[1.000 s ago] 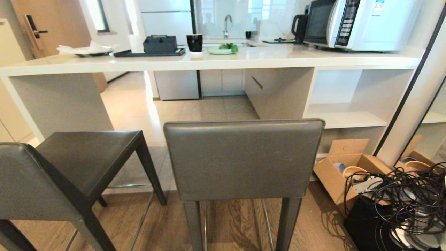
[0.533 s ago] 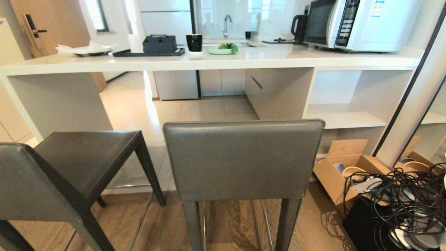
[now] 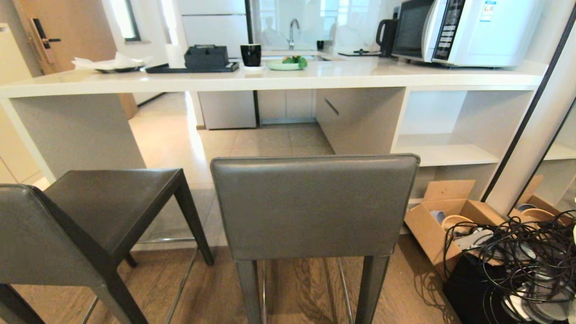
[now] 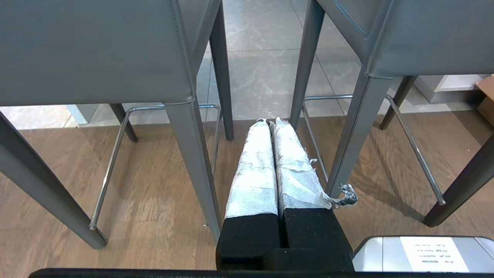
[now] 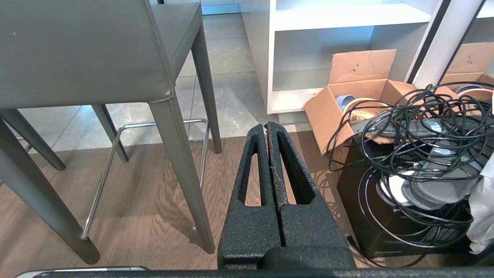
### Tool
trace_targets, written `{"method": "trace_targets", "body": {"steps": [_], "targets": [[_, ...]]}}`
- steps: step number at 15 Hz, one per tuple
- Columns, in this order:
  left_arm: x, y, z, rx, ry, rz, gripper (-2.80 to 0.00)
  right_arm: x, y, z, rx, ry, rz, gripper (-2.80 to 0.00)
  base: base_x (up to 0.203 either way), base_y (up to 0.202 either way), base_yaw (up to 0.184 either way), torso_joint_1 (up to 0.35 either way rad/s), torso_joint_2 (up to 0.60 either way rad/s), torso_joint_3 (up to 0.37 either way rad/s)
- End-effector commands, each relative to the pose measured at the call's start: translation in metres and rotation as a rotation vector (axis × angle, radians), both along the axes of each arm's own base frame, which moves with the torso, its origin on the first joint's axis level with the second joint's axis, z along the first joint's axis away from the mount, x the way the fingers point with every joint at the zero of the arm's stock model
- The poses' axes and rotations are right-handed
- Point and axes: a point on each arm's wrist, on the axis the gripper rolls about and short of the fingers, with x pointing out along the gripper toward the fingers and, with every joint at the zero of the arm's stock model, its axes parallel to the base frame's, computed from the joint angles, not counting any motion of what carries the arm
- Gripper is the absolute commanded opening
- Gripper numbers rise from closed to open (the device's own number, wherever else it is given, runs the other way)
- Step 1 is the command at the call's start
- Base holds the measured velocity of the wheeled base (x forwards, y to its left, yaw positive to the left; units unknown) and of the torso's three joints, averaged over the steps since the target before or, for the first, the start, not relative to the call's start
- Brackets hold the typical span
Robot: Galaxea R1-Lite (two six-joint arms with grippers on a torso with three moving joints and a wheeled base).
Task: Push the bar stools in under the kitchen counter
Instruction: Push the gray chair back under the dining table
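Two bar stools stand on the wood floor short of the kitchen counter (image 3: 279, 81), not under it: the left stool (image 3: 90, 216) turned at an angle, the right stool (image 3: 315, 204) with its backrest square to the camera. Neither of the two grippers touches anything; the left gripper (image 4: 270, 122), fingers wrapped in white tape, has jaws pressed together low between the stools, and the right gripper (image 5: 266, 125) likewise, beside one cardboard box (image 5: 359, 88) and a tangle of black cables (image 5: 420, 127).

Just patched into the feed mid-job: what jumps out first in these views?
Two grey bar stools dominate: one squarely ahead with its backrest toward the camera, the other angled at left, both short of the white kitchen counter. At right, a tangle of black cables sits beside an open cardboard box. A microwave tops the counter's right end.
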Motion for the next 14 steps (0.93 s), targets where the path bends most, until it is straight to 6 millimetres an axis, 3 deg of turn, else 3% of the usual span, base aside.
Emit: {"method": "trace_targets", "body": {"steps": [1,3,6,10,14], "targets": [[0.000,0.000,0.000,0.005,0.000,-0.002,-2.80,0.000,0.000,0.000,-0.004,0.000,-0.002,-2.80,0.000,0.000,0.000,0.000,0.00,0.000],[-0.003,0.000,0.011,0.015,-0.040,-0.010,-2.80,-0.002,0.000,0.008,-0.012,-0.017,-0.007,-2.80,0.000,0.000,0.000,0.000,0.00,0.000],[0.011,-0.001,0.049,-0.018,-0.004,-0.024,-2.80,0.002,0.000,0.045,0.014,0.019,-0.008,-2.80,0.000,0.000,0.000,0.000,0.00,0.000],[0.086,-0.001,0.095,-0.052,0.030,-0.040,-2.80,0.043,0.000,0.073,0.023,0.147,-0.002,-2.80,0.000,0.000,0.000,0.000,0.00,0.000],[0.156,-0.016,0.105,-0.061,0.000,-0.144,-2.80,0.106,0.000,0.090,0.023,0.196,-0.002,-2.80,0.000,0.000,0.000,0.000,0.00,0.000]]}}
